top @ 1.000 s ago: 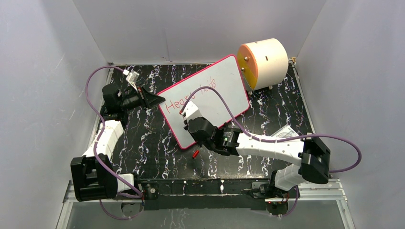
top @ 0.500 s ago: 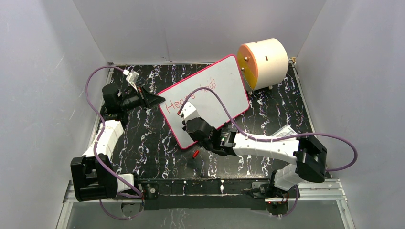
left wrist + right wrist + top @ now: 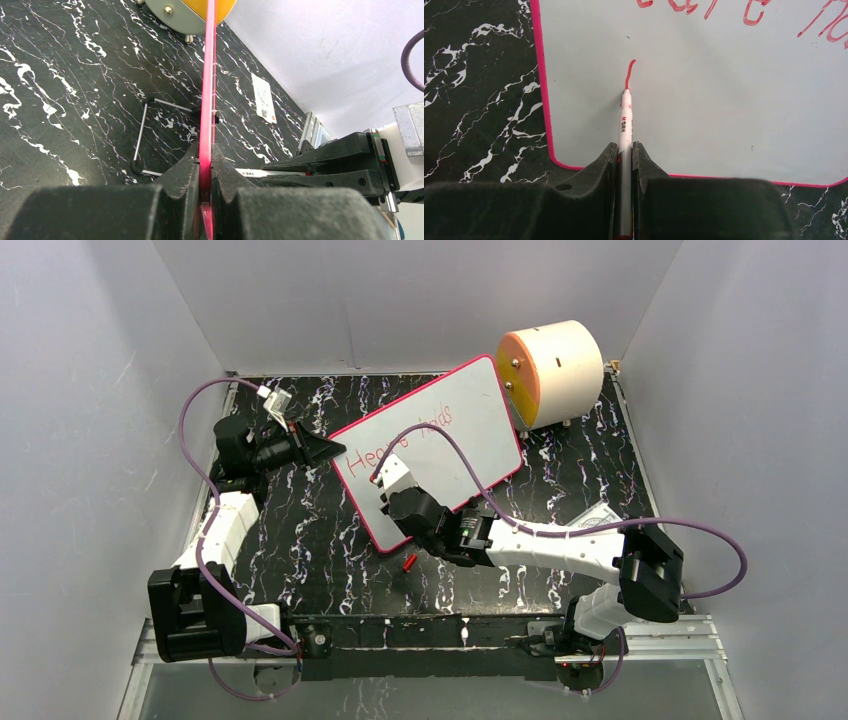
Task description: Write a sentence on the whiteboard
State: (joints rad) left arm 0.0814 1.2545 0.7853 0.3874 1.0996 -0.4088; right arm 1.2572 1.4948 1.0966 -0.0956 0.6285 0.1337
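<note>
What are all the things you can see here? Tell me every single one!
whiteboard: one, white with a pink-red rim, middle of the table
writing: red, along the board's far-left part
marker: one, white barrel, red tip on the board
small red piece: one, on the table by the board's near corner
cylinder: one, cream with an orange face, far right corner
card: one, white, right side of the table
wire stand: one, thin, dark-ended, under the board
table: one, black with white veins
left fingers: black, shut on the whiteboard's rim
right fingers: black, shut on the marker
</note>
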